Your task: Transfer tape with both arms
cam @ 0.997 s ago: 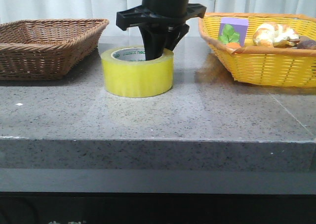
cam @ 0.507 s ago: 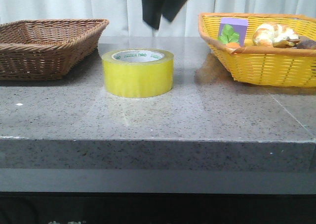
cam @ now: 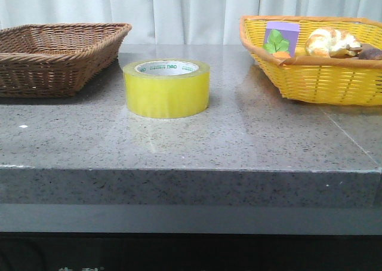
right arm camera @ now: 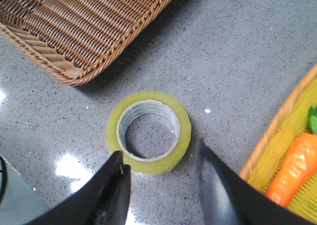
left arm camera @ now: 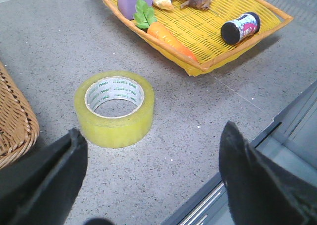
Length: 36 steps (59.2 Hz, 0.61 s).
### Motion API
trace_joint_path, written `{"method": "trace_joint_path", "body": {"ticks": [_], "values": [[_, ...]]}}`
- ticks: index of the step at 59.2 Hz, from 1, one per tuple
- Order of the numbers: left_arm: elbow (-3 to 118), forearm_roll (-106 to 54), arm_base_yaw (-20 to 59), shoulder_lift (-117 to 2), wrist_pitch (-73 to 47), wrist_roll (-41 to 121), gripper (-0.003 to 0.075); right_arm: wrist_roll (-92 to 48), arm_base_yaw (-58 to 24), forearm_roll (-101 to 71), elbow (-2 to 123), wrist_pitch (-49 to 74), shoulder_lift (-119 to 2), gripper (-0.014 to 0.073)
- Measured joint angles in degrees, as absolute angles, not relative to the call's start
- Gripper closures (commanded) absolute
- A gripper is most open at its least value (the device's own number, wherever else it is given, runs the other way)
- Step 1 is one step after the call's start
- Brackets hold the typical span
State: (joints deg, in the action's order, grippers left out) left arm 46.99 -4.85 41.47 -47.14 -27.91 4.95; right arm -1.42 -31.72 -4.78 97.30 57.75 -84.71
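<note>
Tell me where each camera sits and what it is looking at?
Front view: low at the table edge, facing forward at the tape between two baskets; no arm shows.
Left wrist view: on the left arm, angled down at the tape; open left tool shows.
Right wrist view: on the right arm, looking down at the tape; open right tool shows.
All three share the tape.

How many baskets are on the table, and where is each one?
2: the brown wicker basket stands left of the tape, the yellow basket right of it. Others may lie outside view.
</note>
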Motion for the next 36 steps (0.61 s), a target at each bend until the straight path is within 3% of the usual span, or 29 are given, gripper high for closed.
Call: {"method": "trace_joint_path", "body": {"ticks": [15,36], "values": [[47.0,-4.8,41.5,-47.1,-27.9,5.0,0.0174,-1.4,-31.7,-4.8,74.8,44.5,-67.8,0.0246],[47.0,-4.8,41.5,-47.1,-27.9,5.0,0.0174,-1.4,-31.7,-4.8,52.7,33.0,-49.9,0.0246]]}}
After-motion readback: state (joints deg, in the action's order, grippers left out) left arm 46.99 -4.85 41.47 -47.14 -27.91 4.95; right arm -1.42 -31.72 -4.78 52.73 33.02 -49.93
